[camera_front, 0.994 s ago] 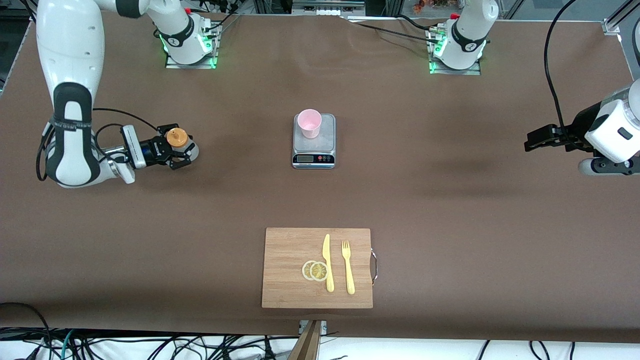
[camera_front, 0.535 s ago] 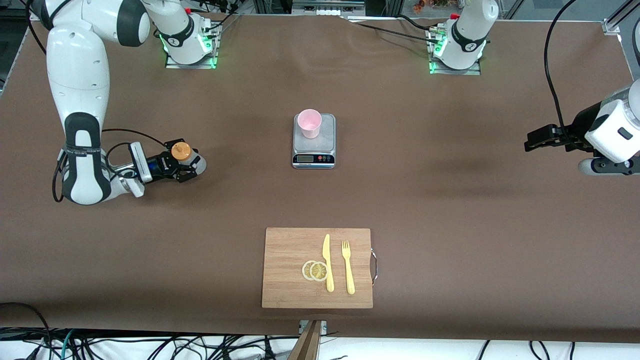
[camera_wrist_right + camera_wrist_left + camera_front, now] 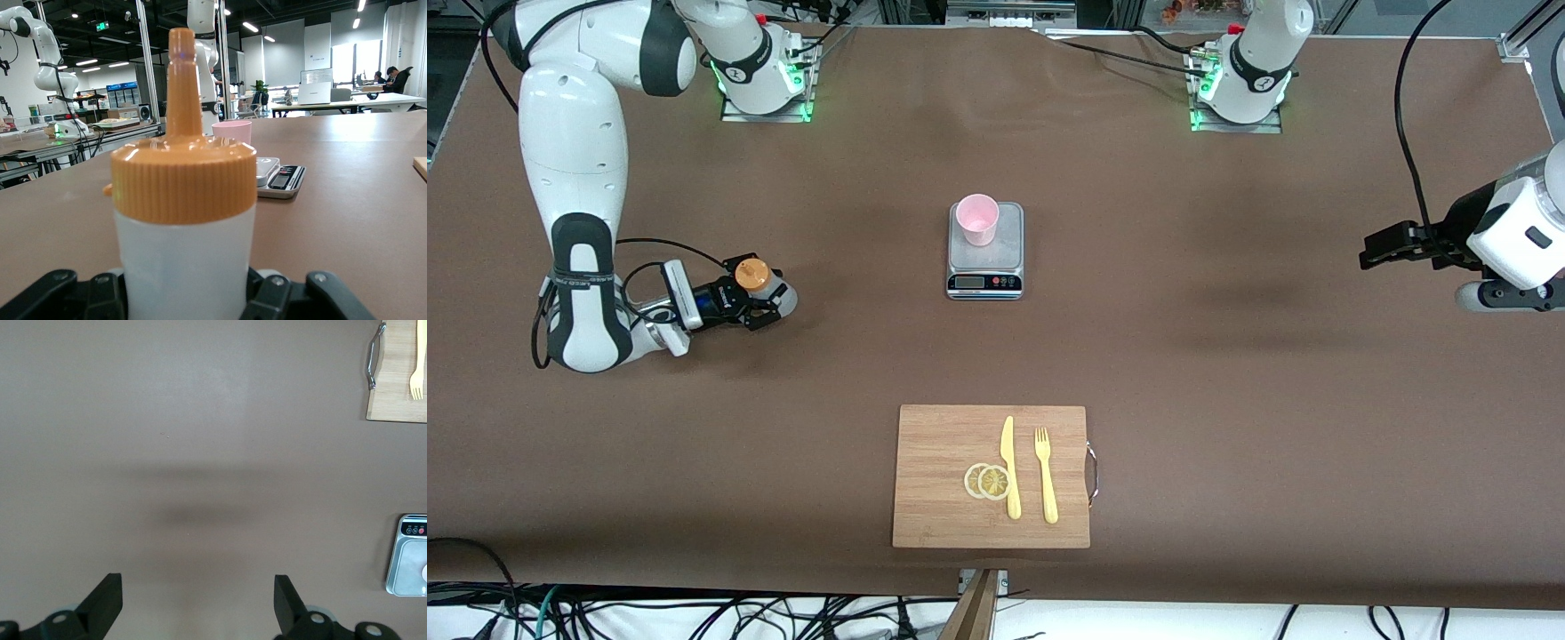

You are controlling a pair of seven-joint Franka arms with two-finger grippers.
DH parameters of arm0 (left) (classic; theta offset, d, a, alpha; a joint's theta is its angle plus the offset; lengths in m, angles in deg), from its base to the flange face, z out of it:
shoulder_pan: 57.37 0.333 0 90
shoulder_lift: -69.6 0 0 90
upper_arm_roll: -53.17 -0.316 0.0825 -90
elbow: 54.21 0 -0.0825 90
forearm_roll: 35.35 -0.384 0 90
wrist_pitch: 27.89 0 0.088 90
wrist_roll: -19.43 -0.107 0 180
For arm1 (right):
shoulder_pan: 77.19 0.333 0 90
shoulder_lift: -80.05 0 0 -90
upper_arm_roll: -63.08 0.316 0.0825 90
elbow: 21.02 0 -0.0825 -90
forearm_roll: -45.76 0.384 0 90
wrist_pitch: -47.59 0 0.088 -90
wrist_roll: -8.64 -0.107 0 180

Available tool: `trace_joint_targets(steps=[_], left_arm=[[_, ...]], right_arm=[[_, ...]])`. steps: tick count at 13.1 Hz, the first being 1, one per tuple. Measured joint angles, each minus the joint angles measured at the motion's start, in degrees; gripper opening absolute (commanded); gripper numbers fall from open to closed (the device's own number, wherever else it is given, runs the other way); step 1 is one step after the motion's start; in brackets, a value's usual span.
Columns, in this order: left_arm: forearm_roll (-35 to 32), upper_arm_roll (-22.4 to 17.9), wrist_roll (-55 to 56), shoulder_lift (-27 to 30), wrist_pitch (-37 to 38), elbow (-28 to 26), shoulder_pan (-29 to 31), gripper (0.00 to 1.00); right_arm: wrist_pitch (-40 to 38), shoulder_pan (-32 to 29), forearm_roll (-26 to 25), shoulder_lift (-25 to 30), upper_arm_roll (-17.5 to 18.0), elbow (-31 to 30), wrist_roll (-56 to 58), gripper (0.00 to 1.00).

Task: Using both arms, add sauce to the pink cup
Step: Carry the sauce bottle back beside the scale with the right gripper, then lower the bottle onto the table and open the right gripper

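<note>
The right gripper (image 3: pixel 754 300) is at the sauce (image 3: pixel 758 283), grip unclear, toward the right arm's end of the table. The pink cup (image 3: pixel 977 219) stands on a scale (image 3: pixel 985 258); a cutting board (image 3: pixel 943 480) lies nearer the front camera. The left gripper (image 3: pixel 1383 248) waits, spread wide.

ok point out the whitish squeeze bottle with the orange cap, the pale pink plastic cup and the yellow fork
whitish squeeze bottle with orange cap (image 3: pixel 753 275), front view, on the orange cap
pale pink plastic cup (image 3: pixel 978 220), front view, on its inside wall
yellow fork (image 3: pixel 1046 484), front view, on the handle
</note>
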Motion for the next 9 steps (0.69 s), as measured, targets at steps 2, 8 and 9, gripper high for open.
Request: trace_joint_targets(steps=[2,8,9], left_arm=[[0.00,0.00,0.00,0.00,0.00,0.00,0.00,1.00],[0.00,-0.01,0.00,0.00,0.00,0.00,0.00,1.00],[0.00,-0.01,0.00,0.00,0.00,0.00,0.00,1.00]], right_arm=[[-0.08,-0.72,-0.02,0.00,-0.38,0.18,0.00,1.00],[-0.40,-0.78,-1.30,0.32,-7.83,3.43,-4.76,1.00],[-0.48,-0.76,-1.54,0.38,-9.23,4.87,-6.95,1.00]])
